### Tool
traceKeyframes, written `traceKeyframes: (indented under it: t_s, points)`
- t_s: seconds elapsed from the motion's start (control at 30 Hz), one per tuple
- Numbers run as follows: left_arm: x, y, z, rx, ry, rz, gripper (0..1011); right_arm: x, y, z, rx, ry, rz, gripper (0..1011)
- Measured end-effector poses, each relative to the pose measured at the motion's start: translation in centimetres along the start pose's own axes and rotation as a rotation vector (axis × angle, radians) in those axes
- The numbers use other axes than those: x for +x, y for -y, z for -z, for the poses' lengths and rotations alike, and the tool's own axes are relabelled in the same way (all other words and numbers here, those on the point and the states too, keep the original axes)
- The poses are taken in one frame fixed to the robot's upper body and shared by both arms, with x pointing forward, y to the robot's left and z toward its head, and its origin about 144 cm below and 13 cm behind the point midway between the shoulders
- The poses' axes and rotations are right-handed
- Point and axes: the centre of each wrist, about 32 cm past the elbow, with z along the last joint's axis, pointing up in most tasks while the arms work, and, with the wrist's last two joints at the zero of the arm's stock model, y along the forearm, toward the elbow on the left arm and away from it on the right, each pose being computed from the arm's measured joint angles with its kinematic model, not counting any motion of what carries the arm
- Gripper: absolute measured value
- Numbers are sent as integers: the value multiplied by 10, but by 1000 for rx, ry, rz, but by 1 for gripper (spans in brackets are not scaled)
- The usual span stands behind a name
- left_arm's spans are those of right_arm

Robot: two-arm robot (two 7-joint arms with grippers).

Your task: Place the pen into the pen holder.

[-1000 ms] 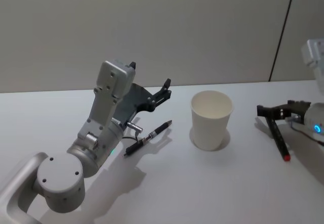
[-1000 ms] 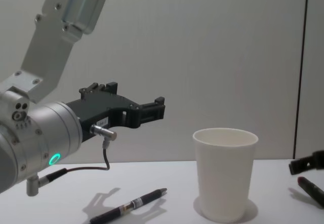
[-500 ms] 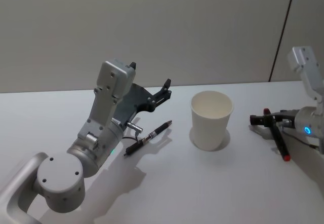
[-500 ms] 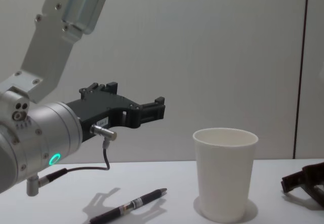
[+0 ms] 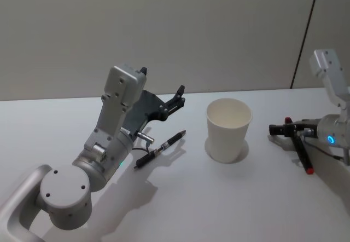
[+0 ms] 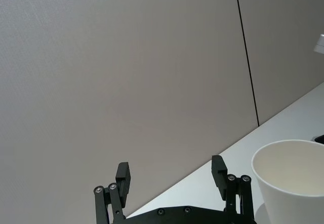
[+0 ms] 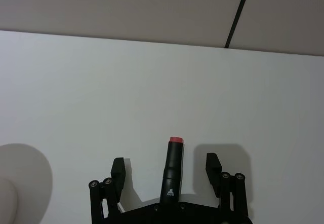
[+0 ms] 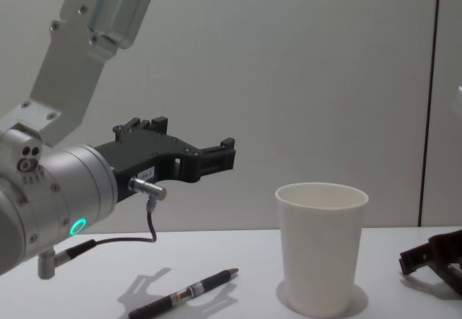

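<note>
Pen holder [image 5: 228, 131] stands upright on the bench [image 5: 180, 198], centre-right in the head view. Right gripper [image 5: 280, 125] sits low at the right edge, its fingers spread wide either side of the red-tipped pen [image 5: 302, 153]. That pen lies flat on the bench, apparently untouched by either finger. Left gripper [image 5: 162, 82], left of centre, hangs above the bench, fingers apart and empty. A black pen [image 5: 160, 149] lies beneath it, left of the pen holder.
</note>
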Motion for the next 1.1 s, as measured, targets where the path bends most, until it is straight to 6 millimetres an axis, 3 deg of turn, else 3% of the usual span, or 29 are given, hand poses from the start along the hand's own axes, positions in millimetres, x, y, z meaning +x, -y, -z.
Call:
traceKeyframes:
  t_s: [0.27,0.37,0.73,1.1]
  points:
    - [0,0,0,0,0,0,1001,1,1,0,-4,-7,3,968]
    - [0,0,0,0,0,0,1001,1,1,0,-6,-9,5,865]
    - [0,0,0,0,0,0,1001,1,1,0,-9,-12,4,637]
    - [0,0,0,0,0,0,1001,1,1,1,-12,-15,3,271]
